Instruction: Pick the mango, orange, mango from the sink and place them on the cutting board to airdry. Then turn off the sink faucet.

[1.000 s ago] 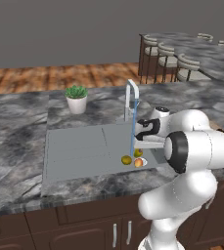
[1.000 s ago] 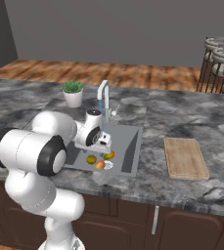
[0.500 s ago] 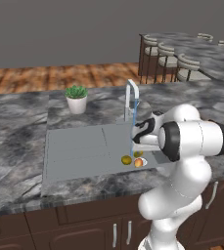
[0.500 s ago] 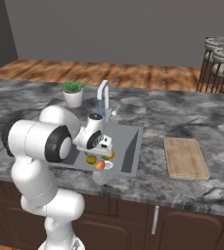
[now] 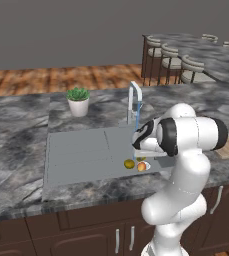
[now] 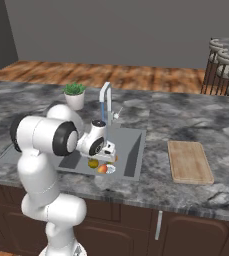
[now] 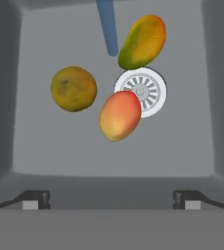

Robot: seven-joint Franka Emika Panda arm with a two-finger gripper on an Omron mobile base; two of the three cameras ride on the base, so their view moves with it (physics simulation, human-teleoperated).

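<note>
Over the sink [image 7: 30,146], the released pincer [image 7: 111,200] is hovering; the red-yellow mango is overlapping the drain [image 7: 150,93].

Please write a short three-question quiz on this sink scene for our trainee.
1. True or false: the cutting board already holds a fruit.
2. How many fruits lie in the sink?
3. Which fruit partly covers the drain: A, the red-yellow mango; B, the olive fruit?

Key: 1 false; 2 three; 3 A.
</note>
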